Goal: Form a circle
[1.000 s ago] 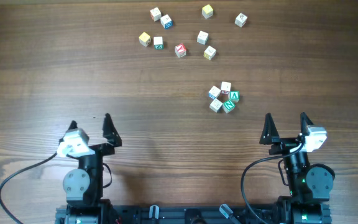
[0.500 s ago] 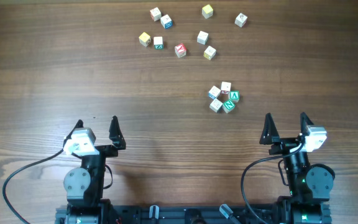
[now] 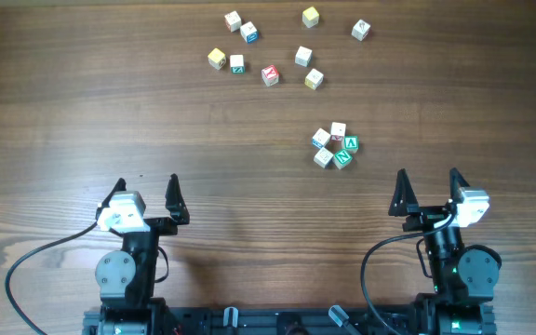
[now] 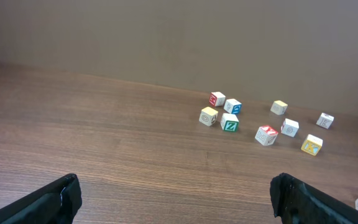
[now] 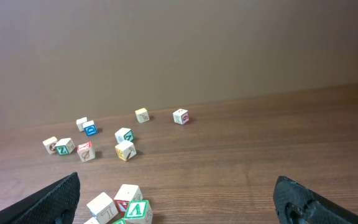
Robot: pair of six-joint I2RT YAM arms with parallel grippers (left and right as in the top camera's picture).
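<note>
The circle (image 3: pixel 334 147) sits right of centre in the overhead view, above and a little left of the right arm; it is a tight ring of five small letter cubes packed around a dark gap, with two green faces on its lower right side; the right wrist view catches part of it at the bottom left edge. The wooden table (image 3: pixel 63 102) fills the frame. At the bottom edge the two arms stand well apart; the left gripper (image 3: pixel 146 182) at lower left has its fingers spread wide with nothing between them; the right gripper (image 3: pixel 427 175) at lower right is likewise spread and empty; neither touches a cube. Nine scattered cubes (image 3: pixel 303 56) lie loose across the upper middle, well apart from the ring; among them is a red-marked cube (image 3: pixel 269 74).
</note>
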